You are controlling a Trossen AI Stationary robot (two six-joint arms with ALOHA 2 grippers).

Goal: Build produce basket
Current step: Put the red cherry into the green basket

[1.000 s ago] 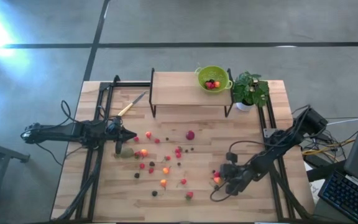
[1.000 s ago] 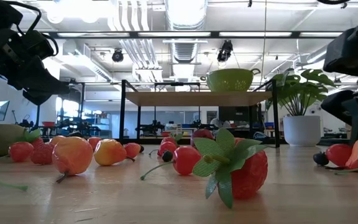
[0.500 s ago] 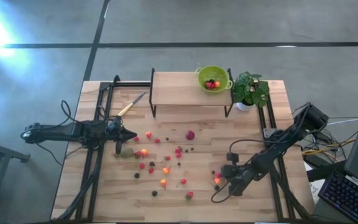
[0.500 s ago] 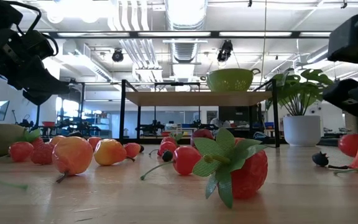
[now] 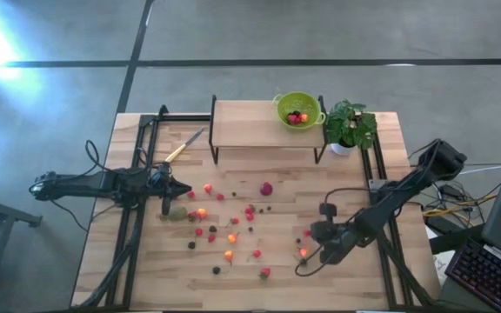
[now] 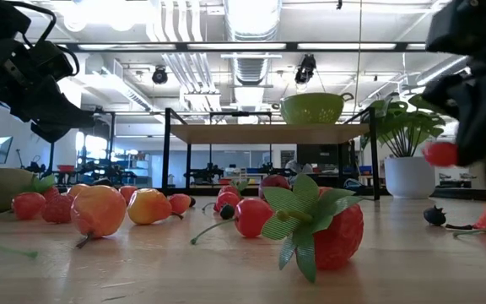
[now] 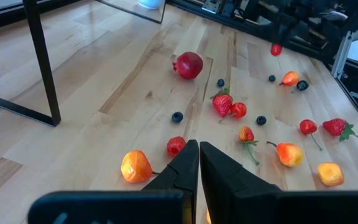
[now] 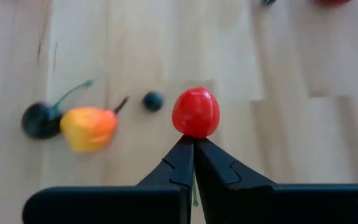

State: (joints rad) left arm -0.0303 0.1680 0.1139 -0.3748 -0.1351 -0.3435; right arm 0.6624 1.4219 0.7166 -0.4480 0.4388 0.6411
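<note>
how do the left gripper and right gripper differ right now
The right gripper is shut on a small red fruit, lifted clear of the table; the left gripper is shut with nothing between its fingers. The right gripper sits near the table's right edge, with an orange fruit lying below; the left gripper hovers on the left side, above scattered fruits. Both are dark and two-fingered.

Right pincer (image 8: 193, 144) closed on small red fruit (image 8: 195, 112), lifted it off table (image 5: 355, 287).
</note>
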